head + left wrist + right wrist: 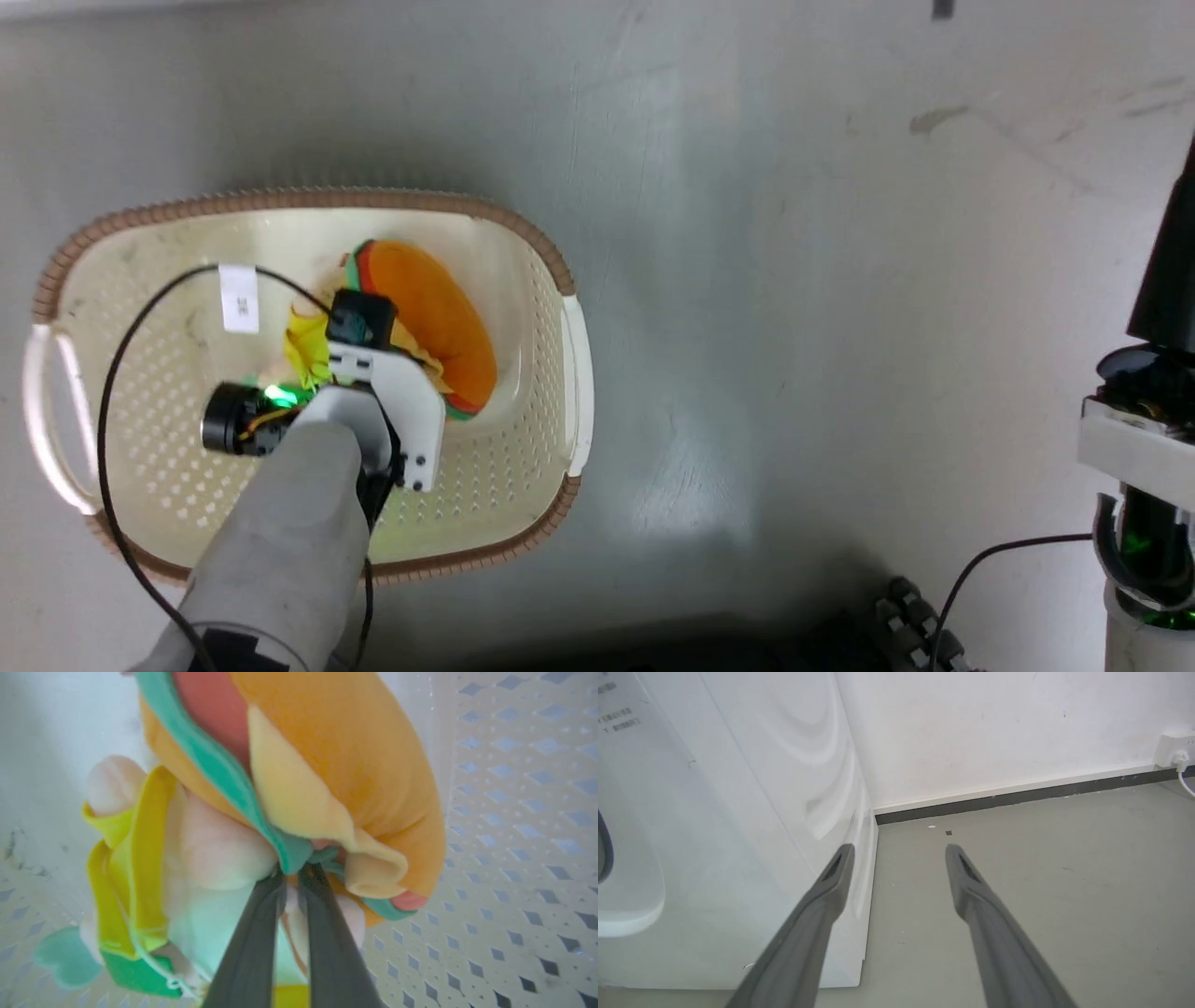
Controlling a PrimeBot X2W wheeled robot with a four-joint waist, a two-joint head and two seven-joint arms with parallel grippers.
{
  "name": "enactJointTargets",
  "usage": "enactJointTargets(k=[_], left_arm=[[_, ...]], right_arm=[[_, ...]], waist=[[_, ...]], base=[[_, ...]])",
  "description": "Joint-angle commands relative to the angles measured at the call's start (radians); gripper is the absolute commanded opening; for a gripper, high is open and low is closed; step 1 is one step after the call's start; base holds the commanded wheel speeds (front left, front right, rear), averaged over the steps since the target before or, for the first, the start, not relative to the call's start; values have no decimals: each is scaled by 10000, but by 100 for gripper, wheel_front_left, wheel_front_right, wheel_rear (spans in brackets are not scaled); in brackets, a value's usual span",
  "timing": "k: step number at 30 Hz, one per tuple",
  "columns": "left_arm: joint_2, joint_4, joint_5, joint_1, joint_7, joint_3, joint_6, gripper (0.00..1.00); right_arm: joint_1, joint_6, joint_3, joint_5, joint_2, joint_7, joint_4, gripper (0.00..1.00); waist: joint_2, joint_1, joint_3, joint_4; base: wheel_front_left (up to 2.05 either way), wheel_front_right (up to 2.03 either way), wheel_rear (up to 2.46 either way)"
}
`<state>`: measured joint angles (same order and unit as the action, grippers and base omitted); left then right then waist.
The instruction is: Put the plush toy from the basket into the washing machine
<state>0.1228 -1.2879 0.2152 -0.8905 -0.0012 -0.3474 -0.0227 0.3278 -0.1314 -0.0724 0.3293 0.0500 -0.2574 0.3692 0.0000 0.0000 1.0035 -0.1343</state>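
The plush toy [439,317], a hamburger with an orange bun and green, red and yellow layers, lies inside the cream basket [551,392] on the floor. My left arm reaches down into the basket from the lower left. In the left wrist view my left gripper [294,875] is shut on the plush toy [327,765], its dark fingers [252,933] pinching the green and yellow layers at the bun's edge. My right gripper [899,851] stands open with nothing between its fingers, beside the white washing machine [714,826], whose side panel shows at the left.
A paper label [239,299] hangs on the cable above the basket. A black cable [121,373] loops over the basket. Grey floor [794,280] spreads to the right. A wall with dark skirting [1017,795] and a socket [1174,749] stands behind the machine.
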Motion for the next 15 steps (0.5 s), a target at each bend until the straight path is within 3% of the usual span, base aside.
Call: enactJointTargets(k=[1, 15], left_arm=[[-8, -29, 53, 187, -206, -28, -90, 0], [-396, -25, -27, 1891, -1911, -642, -509, 0]], right_arm=[[100, 7, -15, 76, 2, -44, -165, 100], [-1161, 7, -31, 68, 2, -44, -1604, 100]], waist=[[0, 0, -679, 20], [0, 0, -4334, 658]], base=[[0, 0, 0], [0, 0, 0]])
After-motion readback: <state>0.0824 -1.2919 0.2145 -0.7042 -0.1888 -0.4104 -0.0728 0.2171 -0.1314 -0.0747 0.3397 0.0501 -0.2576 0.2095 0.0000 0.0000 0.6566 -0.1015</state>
